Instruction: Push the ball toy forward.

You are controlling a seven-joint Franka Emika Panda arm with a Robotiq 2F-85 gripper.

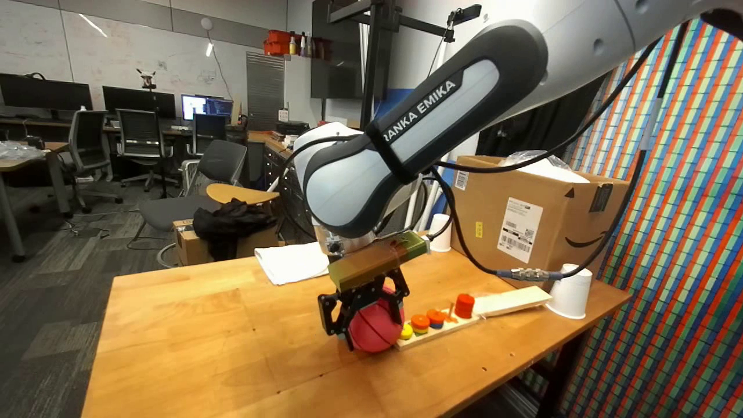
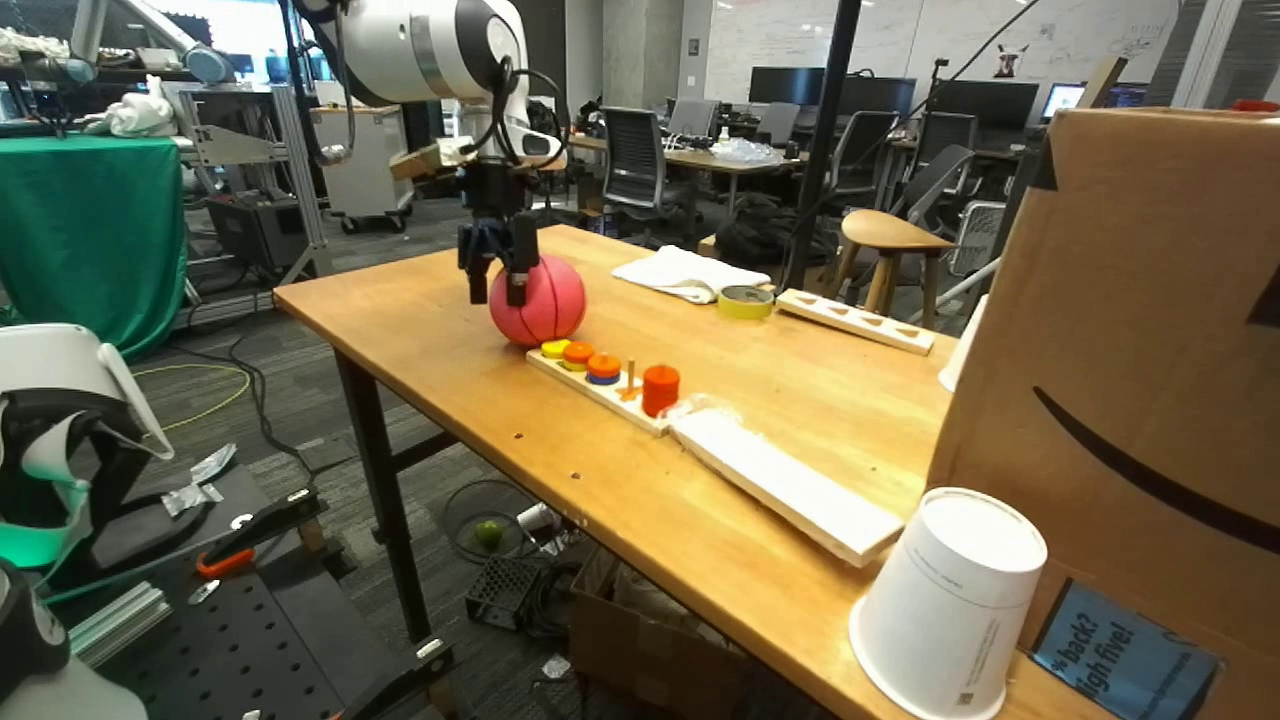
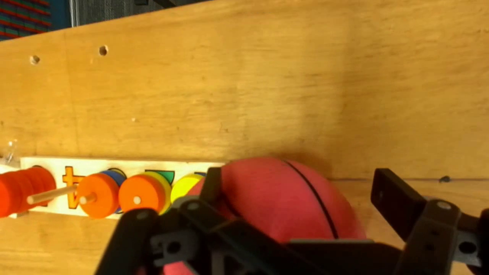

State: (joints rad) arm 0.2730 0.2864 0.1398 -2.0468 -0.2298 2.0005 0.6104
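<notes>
- Step in hand: placement of the end effector (image 3: 300,189) about the ball toy (image 1: 376,330); by judgement, the push is either about to be begun or only just under way, and which applies cannot be told.
- Next move, as judged: a slow, level sweep is called for, with the fingers (image 3: 211,187) left apart so that the ball toy is rolled and not clasped. "Forward" is marked nowhere; it is taken as away from the peg board (image 3: 97,164), toward the nearer short edge of the worktop (image 1: 191,342).
- Ball toy, position: pinkish red, dark-seamed; seated on the worktop at the end of the peg board, touching or just beside it (not determinable). It is situated nearer the long edge with the small holes (image 3: 103,50) than the opposite long edge, and apart from both short edges.
- Ball toy, relative to end effector: set lower than the palm and partly between the fingers. In the wrist view, its flank on the peg-board side is overlapped by one finger; the opposite finger (image 3: 401,194) is separated from it by a visible gap. Contact with the nearer finger cannot be confirmed.
- End effector, state: set wide, pointed downward; nothing is gripped. Fingertips (image 2: 516,290) are seen at about mid-height of the ball toy.
</notes>
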